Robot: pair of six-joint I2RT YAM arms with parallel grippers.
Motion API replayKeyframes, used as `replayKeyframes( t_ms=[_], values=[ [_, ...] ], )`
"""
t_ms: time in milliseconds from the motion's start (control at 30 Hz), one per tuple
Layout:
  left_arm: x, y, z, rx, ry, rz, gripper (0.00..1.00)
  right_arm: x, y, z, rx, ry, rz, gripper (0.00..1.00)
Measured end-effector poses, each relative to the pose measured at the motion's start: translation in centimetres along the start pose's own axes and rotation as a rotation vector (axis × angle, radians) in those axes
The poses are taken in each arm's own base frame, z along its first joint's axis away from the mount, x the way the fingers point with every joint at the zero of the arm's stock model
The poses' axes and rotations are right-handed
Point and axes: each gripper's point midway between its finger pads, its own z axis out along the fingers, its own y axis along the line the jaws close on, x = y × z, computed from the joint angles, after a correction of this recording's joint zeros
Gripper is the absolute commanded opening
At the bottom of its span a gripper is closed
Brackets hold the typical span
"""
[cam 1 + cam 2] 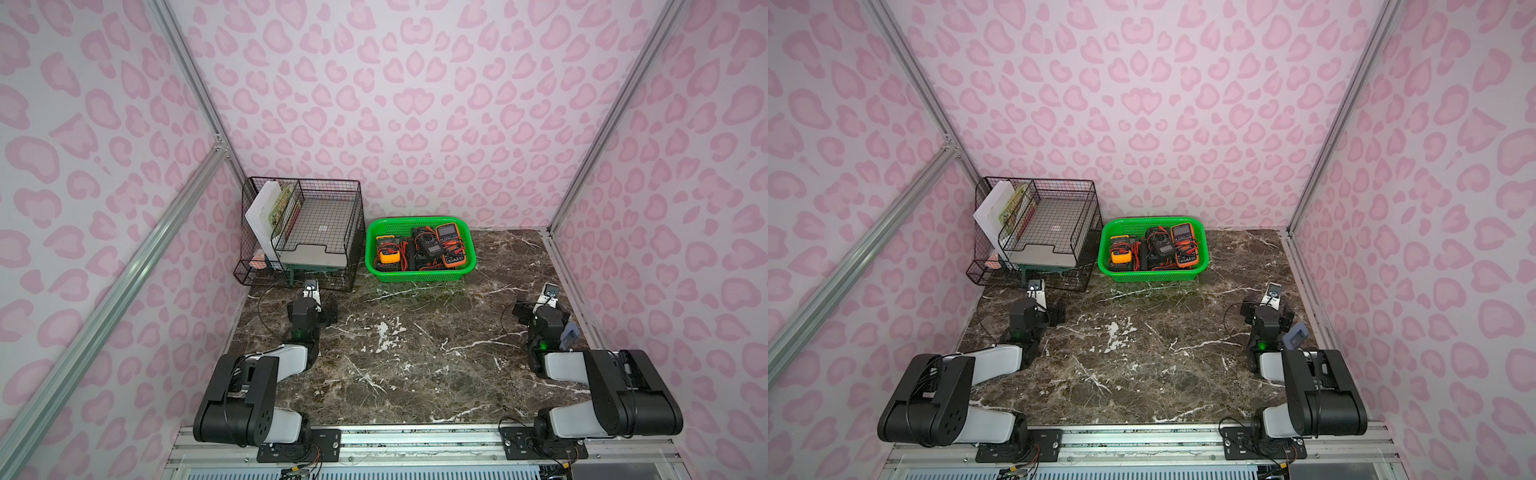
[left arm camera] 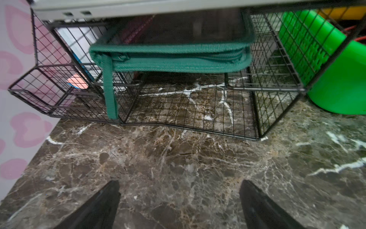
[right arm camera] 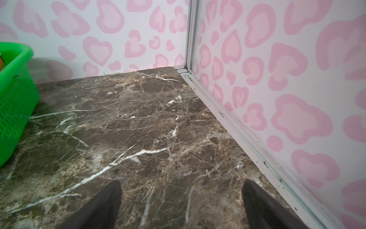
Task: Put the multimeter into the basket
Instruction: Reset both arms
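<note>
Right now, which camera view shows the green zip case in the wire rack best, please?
The left wrist view: the zip case fills it close up, zipper and strap clear. In both top views only its edge peeks from under the grey tray. The right wrist view misses it.

High twin overviews, low wrist views, shared basket
</note>
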Motion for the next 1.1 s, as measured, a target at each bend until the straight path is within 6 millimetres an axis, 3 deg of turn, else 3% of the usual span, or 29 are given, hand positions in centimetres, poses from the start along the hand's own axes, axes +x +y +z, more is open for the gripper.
replayKeyframes(
  t_ms=[200,300,433,500,1100],
  values=[
    [0.9,-0.3,0.9,0.04,-0.012,-0.013,0.99,0.5,1.6,-0.4,-0.103,-0.049,-0.033,0.99],
    [-0.4,-0.6,1.3,0.069,-0.043,-0.018,0.99,-0.7,1.8,-0.4,-0.114,-0.098,-0.025,0.99],
    [-2.2,0.6,2.3,0.054,-0.052,-0.052,0.98,-1.4,1.9,-0.4,-0.126,-0.126,-0.024,0.99],
    [-2.0,1.2,2.5,0.037,-0.036,-0.075,0.99,-1.7,2.0,-0.5,-0.128,-0.137,-0.022,0.99],
    [-0.8,0.7,2.4,0.062,0.022,-0.093,0.99,-2.1,1.8,-0.4,-0.13,-0.151,-0.016,0.99]
  ],
)
